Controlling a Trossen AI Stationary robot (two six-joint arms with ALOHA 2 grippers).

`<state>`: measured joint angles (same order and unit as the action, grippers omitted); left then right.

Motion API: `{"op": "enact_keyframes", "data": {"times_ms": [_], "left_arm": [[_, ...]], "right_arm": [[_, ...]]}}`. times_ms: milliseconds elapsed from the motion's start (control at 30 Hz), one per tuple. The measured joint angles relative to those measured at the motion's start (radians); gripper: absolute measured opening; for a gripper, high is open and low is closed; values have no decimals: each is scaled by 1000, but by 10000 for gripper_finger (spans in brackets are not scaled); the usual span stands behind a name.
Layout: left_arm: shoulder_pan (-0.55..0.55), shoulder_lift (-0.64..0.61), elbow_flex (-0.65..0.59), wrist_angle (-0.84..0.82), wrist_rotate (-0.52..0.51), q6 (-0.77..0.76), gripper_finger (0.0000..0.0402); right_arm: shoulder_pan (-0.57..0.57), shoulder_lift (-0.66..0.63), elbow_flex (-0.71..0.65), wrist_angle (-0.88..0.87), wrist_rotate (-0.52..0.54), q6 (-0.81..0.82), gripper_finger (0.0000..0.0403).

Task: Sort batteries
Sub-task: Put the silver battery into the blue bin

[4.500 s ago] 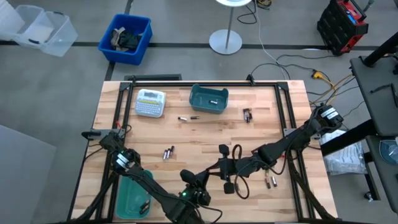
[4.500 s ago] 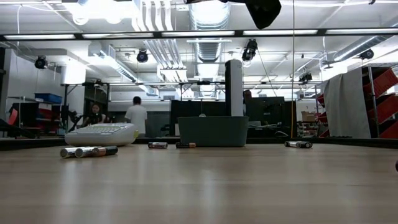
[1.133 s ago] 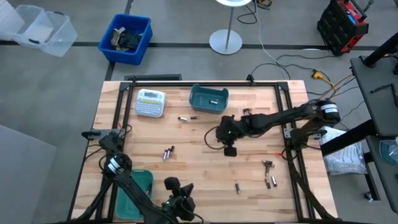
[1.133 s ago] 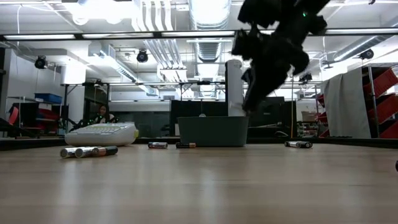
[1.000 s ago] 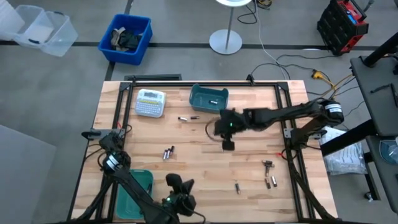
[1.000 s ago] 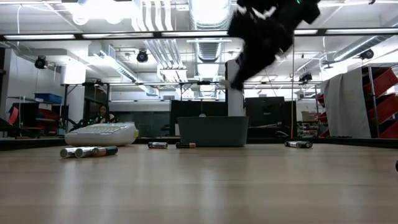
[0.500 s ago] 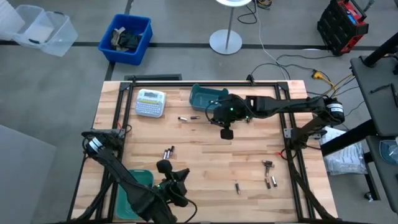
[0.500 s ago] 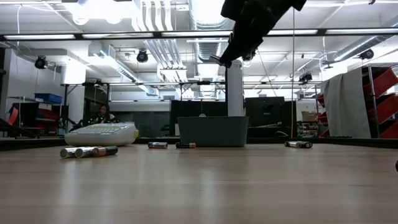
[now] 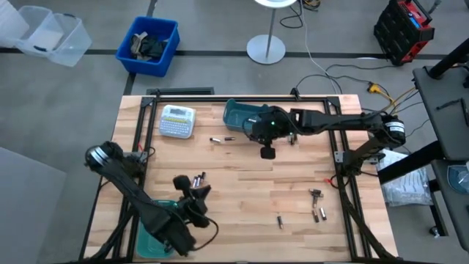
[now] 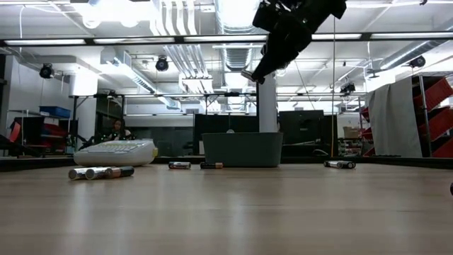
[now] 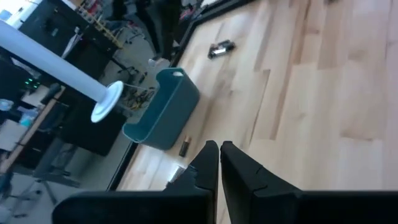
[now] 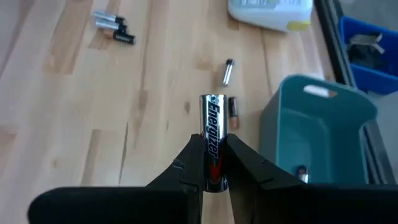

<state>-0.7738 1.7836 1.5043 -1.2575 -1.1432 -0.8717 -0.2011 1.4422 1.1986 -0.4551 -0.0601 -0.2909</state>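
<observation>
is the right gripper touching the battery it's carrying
Touching. The right wrist view shows the right gripper with both fingers pressed against the sides of the battery.

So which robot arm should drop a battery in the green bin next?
The right. Its gripper already holds a battery close to the far teal bin. The left gripper is empty, down near the front.

Bin (image 9: 245, 117) at table (image 9: 242, 191) rear centre; label-maker (image 9: 176, 121) left of it; two batteries (image 9: 222, 138) just before bin.
</observation>
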Motion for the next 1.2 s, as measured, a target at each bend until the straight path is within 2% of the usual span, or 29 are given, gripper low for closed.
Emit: {"op": "enact_keyframes", "data": {"times_ms": [133,233,267,367,500,600,667,733,833,900,967,1033,1200], "left_arm": [[10,-104,0,91,-19,85,0],[23,-141,-1,247,-8,225,0],[28,-147,-1,305,29,295,0],[50,-151,-3,462,222,530,0],[103,-150,-10,639,658,933,0],[160,-155,-11,675,806,1149,0],[220,-171,-22,667,876,1196,0],[294,-208,-70,669,988,1224,0],[413,-275,-193,728,1225,1244,0],[474,-335,-289,807,1308,1255,0],[512,-412,-380,878,1311,1267,0],[535,-496,-460,932,1269,1282,0],[545,-713,-617,1043,1004,1290,0]], "right_arm": [[-31,0,29,-4,-1,-35,34],[-41,0,40,-9,0,-63,34],[-42,0,41,-11,0,-67,34],[-42,0,41,-14,-1,-69,34],[-42,0,38,-14,-1,-67,34],[-42,0,37,-14,-1,-65,34],[-44,0,37,-9,-1,-73,36],[-48,0,36,3,-1,-77,38],[-61,3,36,37,-1,-91,36],[-76,5,36,56,-1,-102,34],[-99,15,36,92,-1,-101,34],[-136,34,36,113,-2,-93,34],[-229,133,87,98,-1,-56,34]]}}
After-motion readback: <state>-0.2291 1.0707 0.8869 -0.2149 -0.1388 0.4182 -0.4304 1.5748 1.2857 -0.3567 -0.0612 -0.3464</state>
